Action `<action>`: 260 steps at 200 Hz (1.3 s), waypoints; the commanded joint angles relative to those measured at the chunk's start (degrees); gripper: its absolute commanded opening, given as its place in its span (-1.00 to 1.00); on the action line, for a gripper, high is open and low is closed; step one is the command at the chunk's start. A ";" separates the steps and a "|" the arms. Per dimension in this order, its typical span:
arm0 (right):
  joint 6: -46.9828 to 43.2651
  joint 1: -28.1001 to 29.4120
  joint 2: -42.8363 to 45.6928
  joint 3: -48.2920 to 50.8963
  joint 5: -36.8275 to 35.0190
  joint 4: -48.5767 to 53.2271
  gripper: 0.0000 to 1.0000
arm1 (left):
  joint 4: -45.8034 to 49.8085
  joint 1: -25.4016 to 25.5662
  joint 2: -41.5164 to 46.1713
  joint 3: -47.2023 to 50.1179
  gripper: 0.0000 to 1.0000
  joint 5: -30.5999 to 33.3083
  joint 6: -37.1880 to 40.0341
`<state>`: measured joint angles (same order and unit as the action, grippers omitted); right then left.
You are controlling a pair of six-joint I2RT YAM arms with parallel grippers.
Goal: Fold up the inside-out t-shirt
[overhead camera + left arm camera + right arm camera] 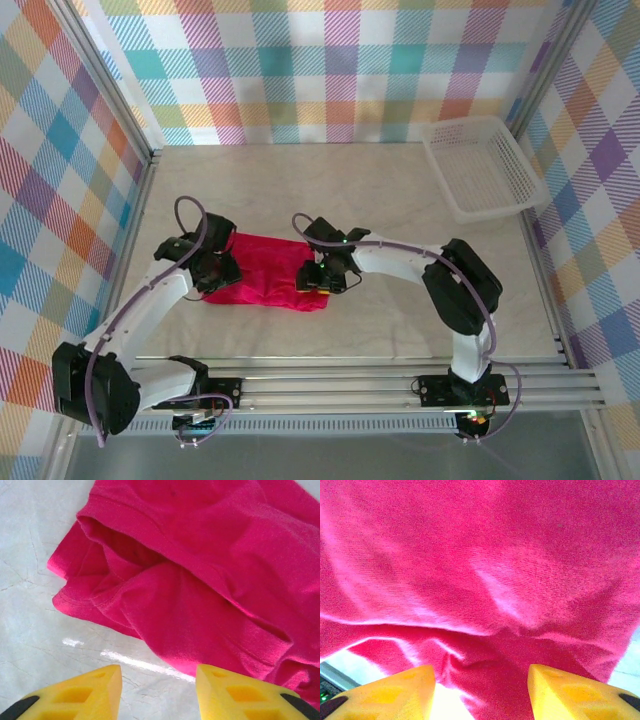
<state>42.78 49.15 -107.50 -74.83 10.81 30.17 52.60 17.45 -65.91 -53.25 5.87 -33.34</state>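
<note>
Overhead, the crimson t-shirt (262, 275) lay bunched in a rough rectangle on the pale counter (350, 190), left of centre and toward the near side. The two arms flanked it. The left hand (215, 270) sat at the shirt's left edge and the right hand (320, 278) at its right edge, over the fabric.

Left wrist view: the yellow fingers (90, 692) stood apart with bare counter between them, so this hand was open and gripped nothing. The shirt lay just beyond the fingertips, crumpled, with a hemmed edge folded over itself at the upper left. Its lower right folds reached the right finger; contact could not be judged.

Right wrist view: the fingers (395, 690) were also spread wide. Red fabric crowded close to the camera, and a wrinkled fold of it bulged into the gap between the fingers. The cloth was not pinched, so this hand was open.

A white plastic mesh basket (438, 168) sat in the far right corner of the counter, well apart from the shirt. No white tag could be made out on the shirt.
</note>
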 commanded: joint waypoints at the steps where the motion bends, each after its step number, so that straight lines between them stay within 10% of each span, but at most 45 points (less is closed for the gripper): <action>1: -2.93 -1.43 0.94 -4.01 -1.35 3.59 -0.03 | -2.22 -2.05 2.03 4.03 -0.19 -4.20 -0.80; 33: -5.75 -4.05 -4.76 -11.39 1.45 2.20 -0.03 | -7.67 -3.01 -4.02 8.29 0.19 -6.34 -1.11; 77: -6.18 -8.42 -15.85 -16.76 4.22 1.73 -0.10 | -16.13 -5.37 -16.03 6.33 0.20 -3.90 -0.26; 126: -2.48 -9.33 -11.18 0.76 1.65 -0.55 -0.26 | -16.19 -6.07 -32.64 -8.58 -1.00 -5.63 3.28; 172: 5.88 0.39 8.96 18.23 -2.13 -2.96 -0.27 | -9.95 -6.11 -37.36 -18.92 -0.93 -3.18 10.41; 224: -1.69 -1.93 14.73 8.48 -6.46 1.71 -0.11 | -4.75 -6.29 -34.93 -24.63 -0.08 -10.32 12.98; 260: -13.58 -7.48 5.39 -3.62 -4.16 -3.05 -0.11 | -7.07 -8.72 -29.76 -21.41 -0.23 -13.01 11.13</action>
<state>38.94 44.34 -95.88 -71.02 6.57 29.69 45.15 11.14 -100.62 -76.38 -3.81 -21.65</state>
